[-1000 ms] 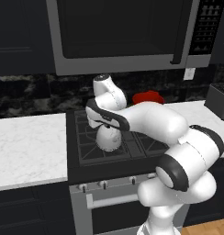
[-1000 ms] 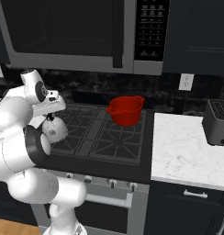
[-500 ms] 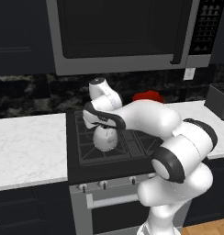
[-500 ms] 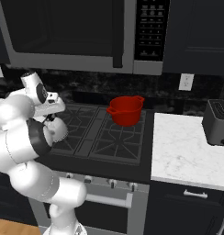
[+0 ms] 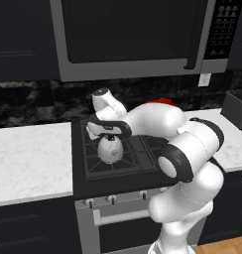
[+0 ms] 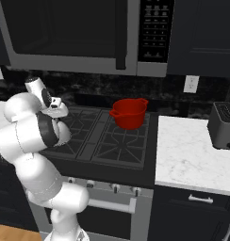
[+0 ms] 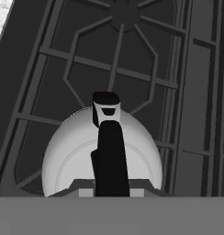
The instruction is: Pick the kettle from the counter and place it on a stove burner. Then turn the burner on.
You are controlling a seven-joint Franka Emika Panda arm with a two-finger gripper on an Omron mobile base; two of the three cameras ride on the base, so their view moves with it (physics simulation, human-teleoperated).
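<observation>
White and round, the kettle [image 5: 111,149] hangs from the gripper [image 5: 109,132], which is clamped on its dark top handle [image 7: 109,151]. From the hand camera the handle runs up the middle and the white body [image 7: 68,156] bulges out on both sides of it.

The kettle is over the front left stove burner [image 5: 107,159], near the front left corner of the black cooktop [image 5: 82,179]. I cannot tell if its bottom is touching the grate yet or is just above it.

So the step in hand looks like setting the kettle down. Next, I think the gripper must lower it until it sits flat, let go, lift away, and then reach for the knobs [image 5: 112,199] on the front of the stove.

A red pot [image 6: 129,113] sits on a back burner. The white marble tabletop [image 5: 29,158] lies to the left of the cooktop.
</observation>
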